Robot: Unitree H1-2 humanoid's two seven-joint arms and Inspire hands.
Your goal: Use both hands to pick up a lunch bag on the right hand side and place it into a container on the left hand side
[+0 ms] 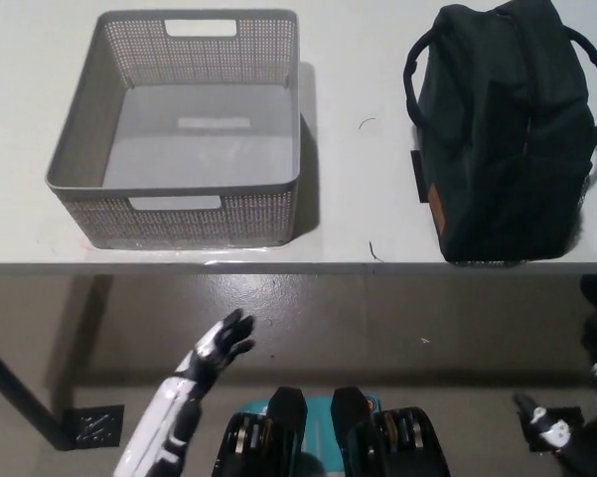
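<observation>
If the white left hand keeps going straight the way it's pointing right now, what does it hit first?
Depth is unclear, so it might hit the table's front edge, pass under it or clear it. The left hand, open, points up and rightward from in front of the table, toward the gap between the grey basket and the dark lunch bag.

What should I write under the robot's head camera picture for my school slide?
Robot's open left hand lifts in front of the table; right hand lower; dark lunch bag waits beside the empty grey basket.

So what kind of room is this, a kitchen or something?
Probably a lab or workshop, not a kitchen: a plain white table on a bare concrete floor, holding only a grey basket and a dark lunch bag.
</observation>
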